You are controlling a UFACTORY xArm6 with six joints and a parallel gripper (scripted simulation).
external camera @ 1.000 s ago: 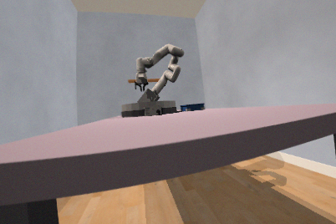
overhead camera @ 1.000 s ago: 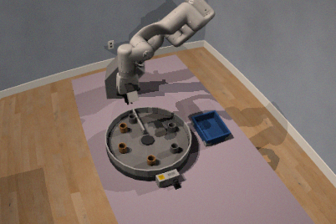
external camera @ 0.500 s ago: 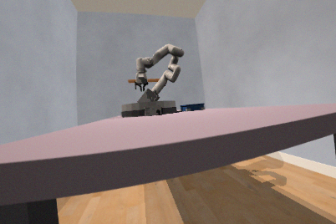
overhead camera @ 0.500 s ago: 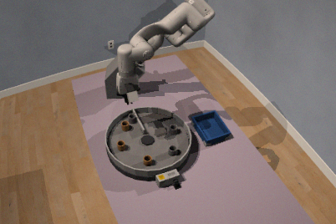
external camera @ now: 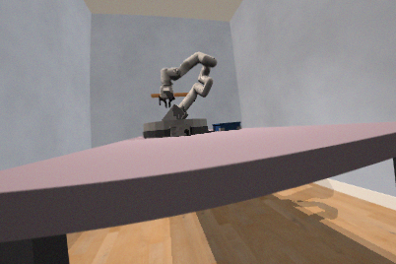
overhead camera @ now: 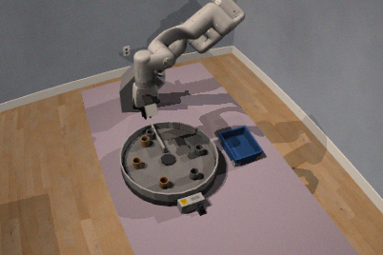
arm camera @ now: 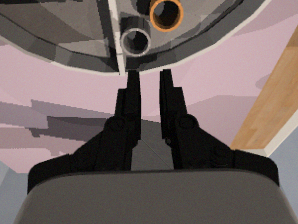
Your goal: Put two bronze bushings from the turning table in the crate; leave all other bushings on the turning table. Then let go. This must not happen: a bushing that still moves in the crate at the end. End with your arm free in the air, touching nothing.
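The turning table (overhead camera: pixel 178 182) (external camera: pixel 152 129) carries three orange-brown bronze bushings: one at back left (overhead camera: pixel 145 144) (arm camera: pixel 166 30), one at left (overhead camera: pixel 136 164) and one at front (overhead camera: pixel 164 184). Three grey bushings stand on it too: back left (overhead camera: pixel 151 135) (arm camera: pixel 136 53), right (overhead camera: pixel 199 151) and front right (overhead camera: pixel 194 175). The blue crate (overhead camera: pixel 251 157) (external camera: pixel 227 126) stands right of the table; no bushing shows inside it. My gripper (overhead camera: pixel 148 117) (external camera: pixel 167 105) (arm camera: pixel 149 85) is nearly closed, with a narrow empty gap between its fingers. It hangs above the turning table's back edge.
A thin pale bar (overhead camera: pixel 158 136) (arm camera: pixel 117 35) reaches over the turning table's back rim towards the dark hub (overhead camera: pixel 168 159). A small box (overhead camera: pixel 195 202) with a yellow patch is at the turning table's front. The crate's walls stand up at the right.
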